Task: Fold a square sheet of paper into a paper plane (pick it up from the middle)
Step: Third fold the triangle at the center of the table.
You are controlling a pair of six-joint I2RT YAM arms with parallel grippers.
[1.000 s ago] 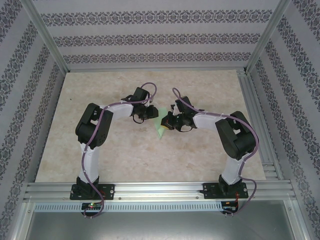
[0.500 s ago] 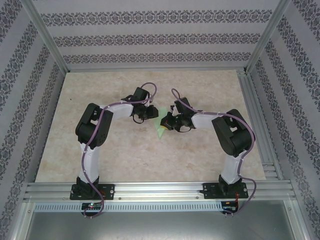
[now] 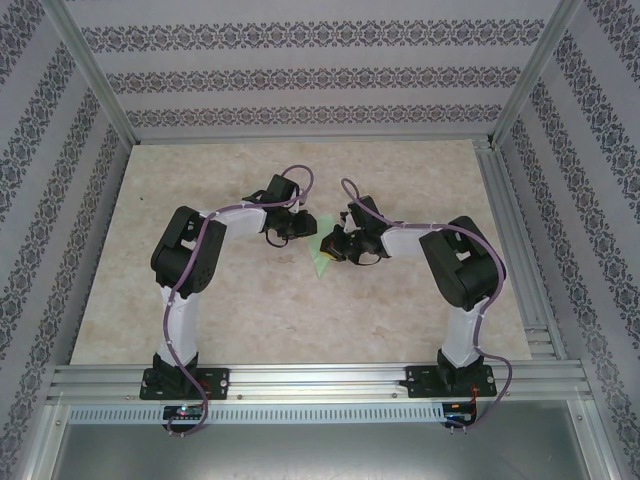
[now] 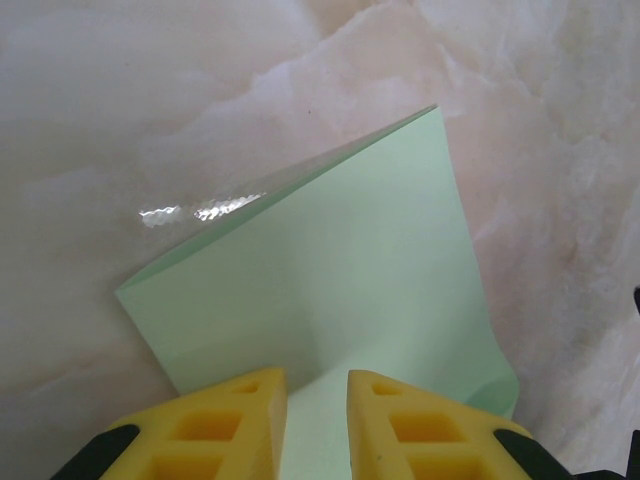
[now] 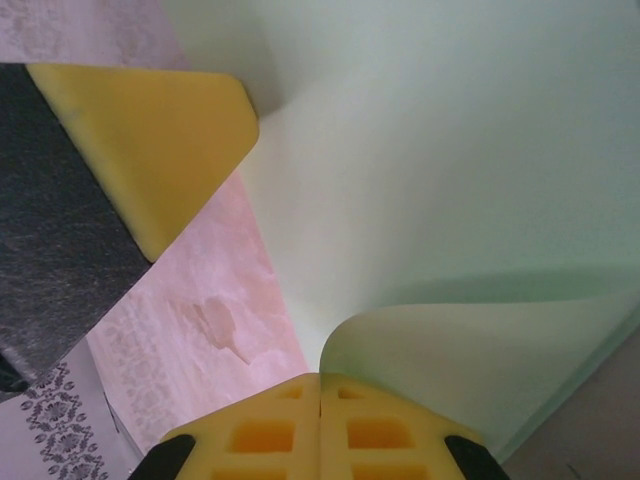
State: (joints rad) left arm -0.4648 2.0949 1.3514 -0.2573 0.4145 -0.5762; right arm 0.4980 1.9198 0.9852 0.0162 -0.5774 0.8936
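Right fingers (image 5: pixel 265 435) clenched on paper sheet (image 4: pixel 330 270) flap; left fingers (image 4: pixel 225 425) narrowly parted, grip cannot be told. Tearing risked if flap pulled toward 3 o'clock.

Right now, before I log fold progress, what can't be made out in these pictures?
Top view: the green paper is too small to count its folds.
Left wrist view: paper sits in the gap of the left pincer; the bottom edge cuts off whether it is gripped.
Right wrist view: the right pincer is shut on a curled flap; the paper's outline runs past the frame edges.
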